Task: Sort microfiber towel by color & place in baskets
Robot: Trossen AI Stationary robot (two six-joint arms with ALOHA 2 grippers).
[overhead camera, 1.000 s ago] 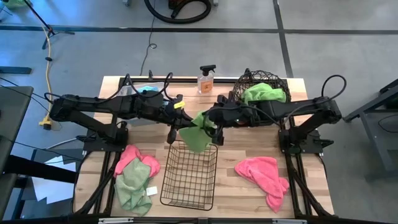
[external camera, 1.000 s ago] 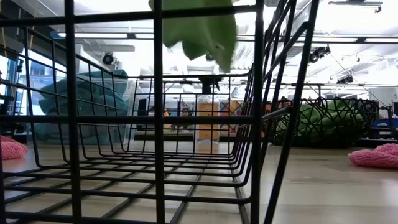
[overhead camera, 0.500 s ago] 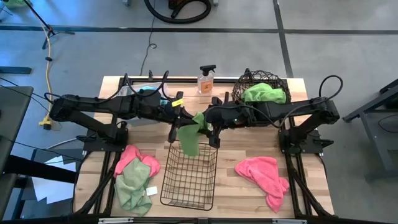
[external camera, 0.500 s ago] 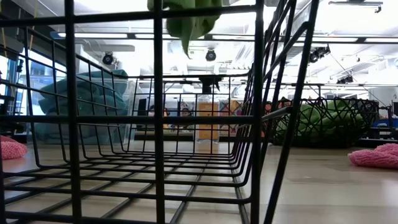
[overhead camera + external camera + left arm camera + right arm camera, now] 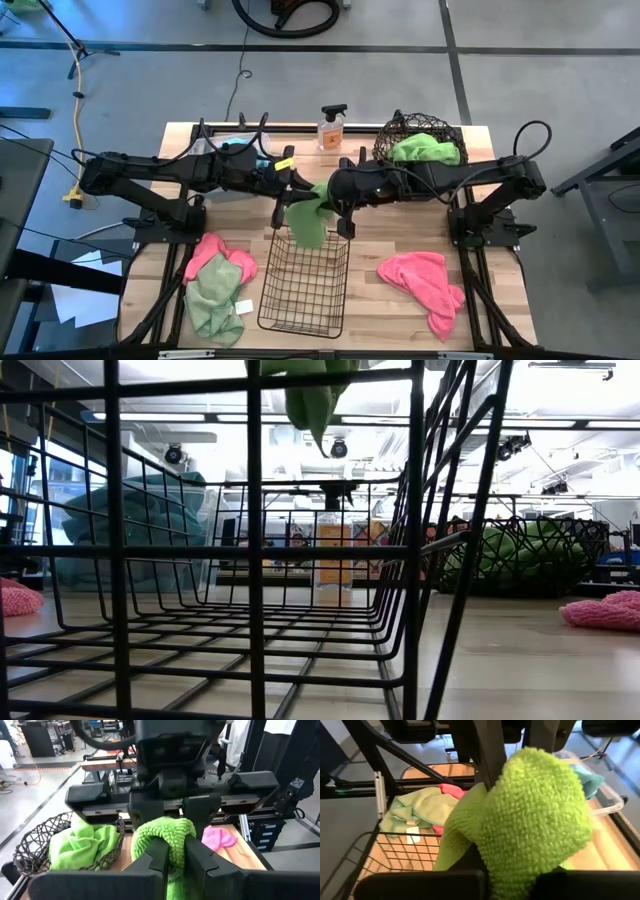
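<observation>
A lime green microfiber towel (image 5: 310, 218) hangs in the air between my two grippers, over the far end of the black wire-grid basket (image 5: 303, 285). My left gripper (image 5: 297, 195) reaches in from the left and is shut on it. My right gripper (image 5: 328, 195) faces it from the right and is shut on the same bunch. Another green towel (image 5: 425, 150) lies in the round woven-wire basket (image 5: 395, 135). A teal towel (image 5: 130, 530) fills the clear bin (image 5: 225, 147). A pink towel (image 5: 425, 280) lies at the near right. A pink towel (image 5: 215, 258) and a green one (image 5: 215, 305) lie at the near left. My left gripper pinches the green towel's bunched upper fold (image 5: 167, 837) between its two fingers (image 5: 159, 857), coming in level from the table's left. The towel hangs below the fingers, and its lower tip (image 5: 315, 405) is clear of the basket's floor. My right gripper comes in level from the table's right. Its fingers (image 5: 150, 812) close on either side of the towel's bunched top (image 5: 172, 824), just beyond my left fingers. In its own wrist view the towel (image 5: 530, 815) covers the place of contact.
An orange spray bottle (image 5: 332, 128) stands at the table's far edge between the clear bin and the round basket. Bare wood shows between the black basket and the pink towel at the near right.
My right gripper has closed beside my left gripper on the hanging towel. The green towel, spread wider a second ago, now hangs as a narrower bunch between the two grippers. My left gripper has kept its place.
</observation>
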